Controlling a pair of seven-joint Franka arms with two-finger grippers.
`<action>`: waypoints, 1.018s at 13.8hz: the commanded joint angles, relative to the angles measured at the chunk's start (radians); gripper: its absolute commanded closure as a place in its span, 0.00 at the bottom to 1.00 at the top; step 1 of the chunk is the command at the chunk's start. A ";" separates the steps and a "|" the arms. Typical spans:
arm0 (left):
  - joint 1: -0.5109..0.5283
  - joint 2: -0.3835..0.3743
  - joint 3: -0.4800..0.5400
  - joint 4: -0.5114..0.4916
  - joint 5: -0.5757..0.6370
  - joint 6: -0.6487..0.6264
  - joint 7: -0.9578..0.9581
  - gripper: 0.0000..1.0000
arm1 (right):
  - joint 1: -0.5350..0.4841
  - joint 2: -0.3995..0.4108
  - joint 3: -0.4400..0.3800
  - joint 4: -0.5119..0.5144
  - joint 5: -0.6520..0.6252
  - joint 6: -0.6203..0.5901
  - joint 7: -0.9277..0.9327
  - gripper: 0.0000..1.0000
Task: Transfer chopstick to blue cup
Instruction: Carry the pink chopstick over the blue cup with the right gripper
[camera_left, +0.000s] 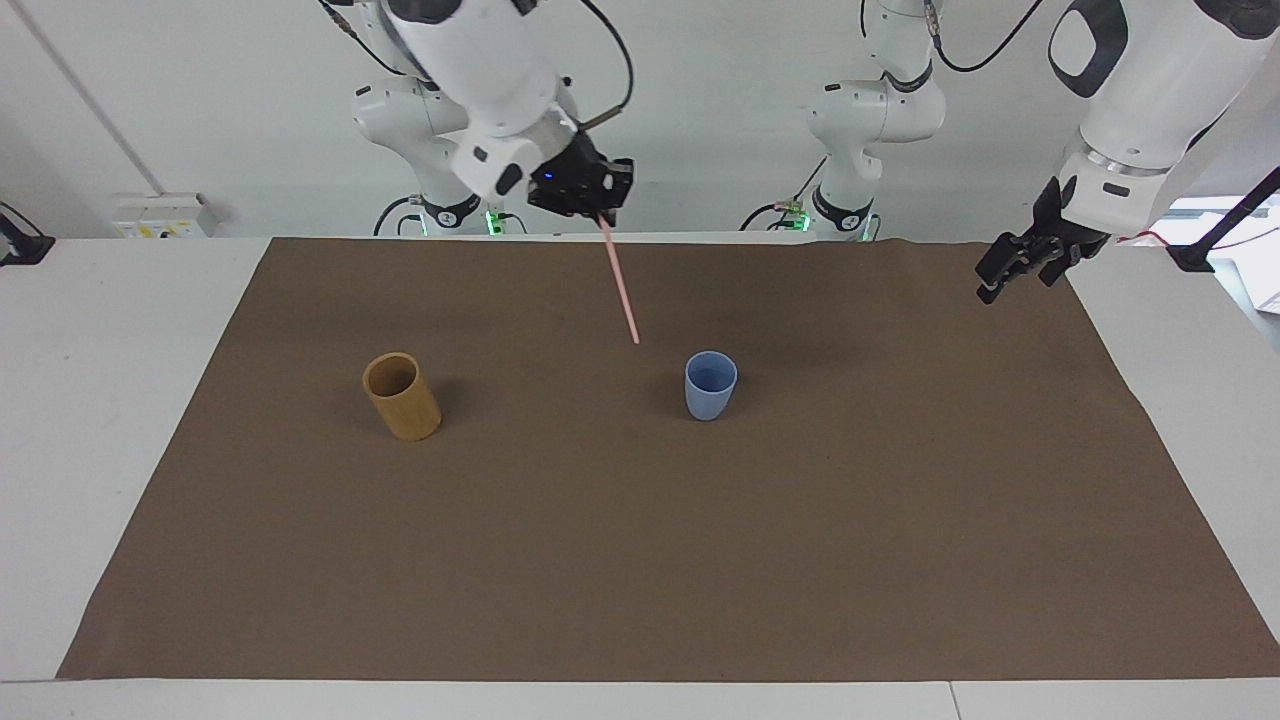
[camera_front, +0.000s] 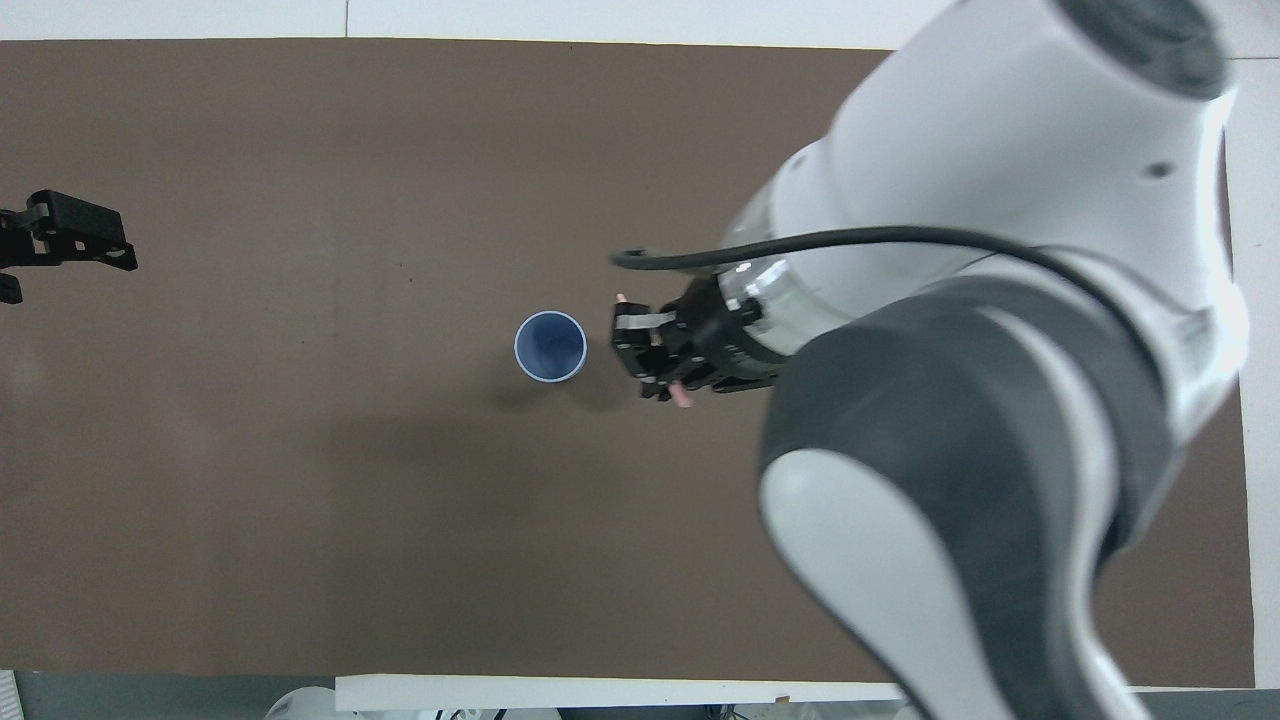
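My right gripper (camera_left: 599, 210) is shut on the top of the pale pink chopstick (camera_left: 620, 283), high above the mat. The stick hangs tilted, and its lower tip is in the air just beside the blue cup (camera_left: 710, 387), toward the right arm's end. In the overhead view the right gripper (camera_front: 652, 352) is next to the blue cup (camera_front: 550, 347), and only the stick's ends (camera_front: 683, 399) show. The cup stands upright and empty. My left gripper (camera_left: 1012, 273) is open and empty, raised over the mat's edge at the left arm's end; it also shows in the overhead view (camera_front: 118, 243).
A tan cylindrical holder (camera_left: 401, 397) stands upright and empty on the brown mat (camera_left: 640, 560), toward the right arm's end. The right arm hides it in the overhead view. White table borders the mat.
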 joint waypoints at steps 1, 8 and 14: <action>0.000 0.002 0.001 0.011 0.002 -0.022 0.009 0.00 | 0.056 -0.017 -0.005 -0.130 0.028 0.156 0.063 1.00; 0.000 0.002 0.001 0.011 0.002 -0.022 0.009 0.00 | 0.105 -0.023 -0.002 -0.267 0.028 0.255 0.065 1.00; 0.000 0.002 0.001 0.011 0.002 -0.022 0.009 0.00 | 0.105 -0.045 -0.002 -0.331 0.036 0.320 0.059 1.00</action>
